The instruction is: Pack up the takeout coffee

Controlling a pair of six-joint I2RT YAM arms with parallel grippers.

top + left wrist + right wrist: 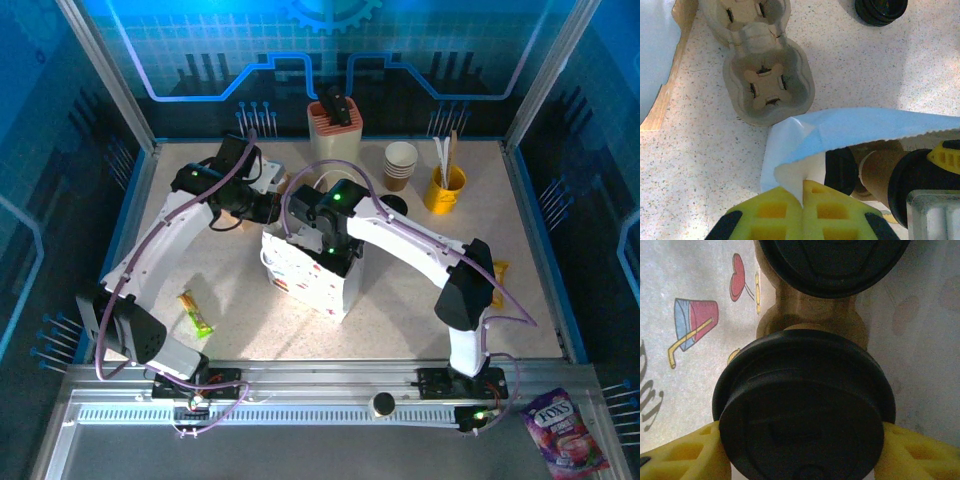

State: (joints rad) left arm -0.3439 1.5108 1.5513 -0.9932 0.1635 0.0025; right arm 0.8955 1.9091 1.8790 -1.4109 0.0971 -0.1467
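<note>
Left wrist cam: left gripper [803, 194] pinches bag [865, 125] at rim to hold mouth open; right gripper [801, 452] grips lidded cup [802, 400] inside, prob. to seat beside 2nd cup [832, 260].

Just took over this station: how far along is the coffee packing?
Done: one lidded cup already sits inside the bag. In hand: right gripper clamps a second cup inside it, and left gripper pinches the bag's rim. Left: release, withdraw.

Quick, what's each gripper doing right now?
Left gripper: closed on the rim of the paper bag.
Right gripper: closed on a lidded coffee cup.
</note>
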